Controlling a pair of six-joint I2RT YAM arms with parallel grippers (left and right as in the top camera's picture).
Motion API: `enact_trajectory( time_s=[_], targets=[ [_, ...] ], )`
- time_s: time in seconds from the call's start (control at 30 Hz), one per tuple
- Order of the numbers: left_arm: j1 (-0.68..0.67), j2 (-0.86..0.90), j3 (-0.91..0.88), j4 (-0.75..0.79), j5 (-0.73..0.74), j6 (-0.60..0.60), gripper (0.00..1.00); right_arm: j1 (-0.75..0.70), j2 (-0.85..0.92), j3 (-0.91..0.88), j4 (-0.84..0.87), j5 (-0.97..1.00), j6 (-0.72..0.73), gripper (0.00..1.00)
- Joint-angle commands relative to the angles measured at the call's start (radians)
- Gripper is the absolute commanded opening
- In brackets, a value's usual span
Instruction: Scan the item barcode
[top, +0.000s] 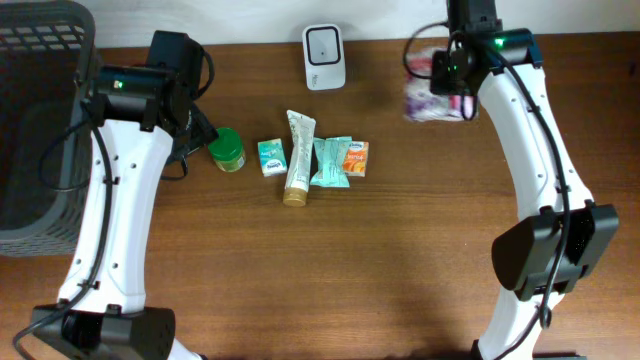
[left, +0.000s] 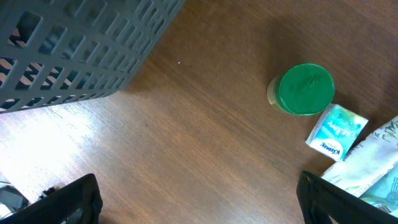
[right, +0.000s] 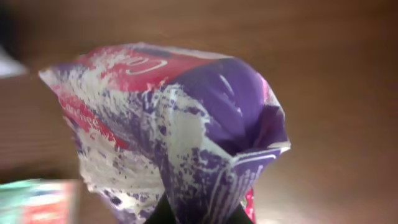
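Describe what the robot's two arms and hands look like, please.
The left arm and right arm have glossy white curved shells dotted with small screw holes, and black joints. Black cables loop beside each wrist, where a green light glows. The left hand has black fingers.

A brown wood-grain desk (top: 420, 250) fills the overhead view, a pale strip (top: 250, 20) of wall or floor borders it at 12 o'clock, and soft light sheens the wood.
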Motion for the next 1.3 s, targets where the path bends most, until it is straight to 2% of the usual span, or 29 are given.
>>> enact_trajectory(
  time_s=[0.0,0.13,0.3,0.37,0.43,0.6,0.63,0.67,0.77,0.8,0.9,1.0,1.07,1.13,1.27],
  targets=[
    [0.001,-0.002,-0.001,-0.002,-0.011,0.012,0.99,-0.002,-0.002,-0.002,-0.067,0.305,0.020,0.04],
    [0.001,-0.002,-0.001,-0.002,-0.011,0.012,0.99,-0.002,0.100,-0.006,-0.096,0.402,0.021,0.04],
    [0.001,-0.002,-0.001,-0.002,-0.011,0.012,0.99,0.012,0.234,-0.006,-0.110,0.399,0.024,0.04],
    [0.001,-0.002,-0.001,-0.002,-0.011,0.012,0.99,0.033,0.257,-0.006,-0.108,0.335,0.024,0.13],
    [0.001,-0.002,-0.001,-0.002,-0.011,0.012,0.99,0.059,0.259,-0.005,-0.096,0.274,0.024,0.16],
    [0.001,-0.002,-0.001,-0.002,-0.011,0.012,0.99,0.172,0.258,0.044,-0.094,0.169,0.023,0.44],
    [0.001,-0.002,-0.001,-0.002,-0.011,0.012,0.99,0.206,0.258,0.076,-0.106,0.153,0.014,0.62],
    [0.001,-0.002,-0.001,-0.002,-0.011,0.012,0.99,0.224,0.258,0.105,-0.122,0.155,0.005,0.73],
    [0.001,-0.002,-0.001,-0.002,-0.011,0.012,0.99,0.240,0.258,0.247,-0.210,0.154,-0.011,0.96],
    [0.001,-0.002,-0.001,-0.002,-0.011,0.012,0.99,0.229,0.258,0.297,-0.240,0.153,-0.011,0.99],
    [0.001,-0.002,-0.001,-0.002,-0.011,0.012,0.99,0.137,0.258,0.410,-0.301,0.104,-0.014,0.99],
    [0.001,-0.002,-0.001,-0.002,-0.011,0.012,0.99,-0.013,0.260,0.400,-0.322,-0.182,-0.121,0.99],
    [0.001,-0.002,-0.001,-0.002,-0.011,0.012,0.99,-0.095,0.260,0.356,-0.322,-0.347,-0.166,0.99],
    [0.001,-0.002,-0.001,-0.002,-0.011,0.012,0.99,-0.199,0.262,0.263,-0.301,-0.592,-0.260,1.00],
    [0.001,-0.002,-0.001,-0.002,-0.011,0.012,0.99,-0.302,0.264,0.063,-0.190,-0.904,-0.356,0.97]
  ],
)
